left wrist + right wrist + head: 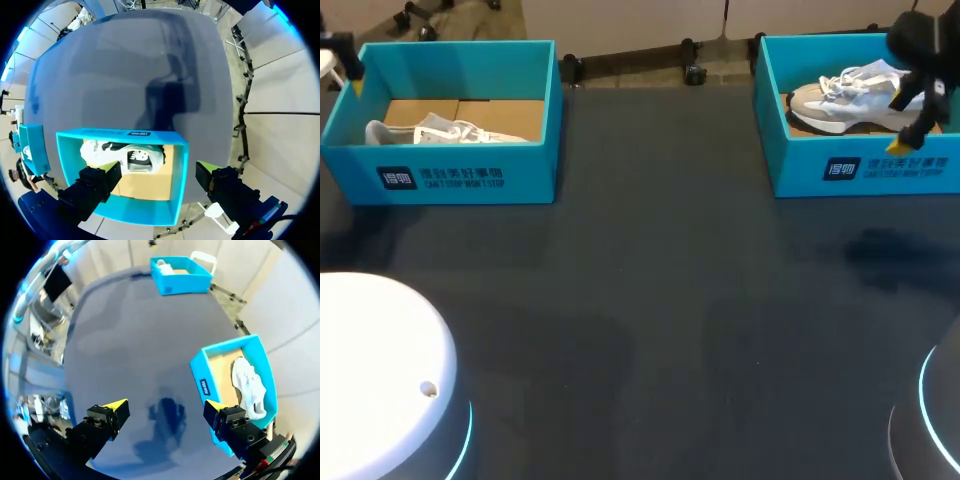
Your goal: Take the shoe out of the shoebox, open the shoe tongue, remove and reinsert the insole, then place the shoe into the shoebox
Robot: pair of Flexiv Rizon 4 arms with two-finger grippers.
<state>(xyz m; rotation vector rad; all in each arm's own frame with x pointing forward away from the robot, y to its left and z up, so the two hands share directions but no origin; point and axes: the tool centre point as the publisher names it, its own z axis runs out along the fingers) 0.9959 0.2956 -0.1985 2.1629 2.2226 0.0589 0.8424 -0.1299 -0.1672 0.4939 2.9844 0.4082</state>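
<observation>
Teal shoebox (100, 133) ahead of spread left gripper (159, 167), shoe (125, 155) inside untouched; right gripper (166, 405) likewise spread. Seemed step one; needed lowering onto shoe.

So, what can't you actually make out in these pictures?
Left shoe: head view, lower part behind the left shoebox wall.
Right shoe: head view, one end covered by the right gripper.
Right shoe's insole: every view, hidden inside the shoe.
</observation>
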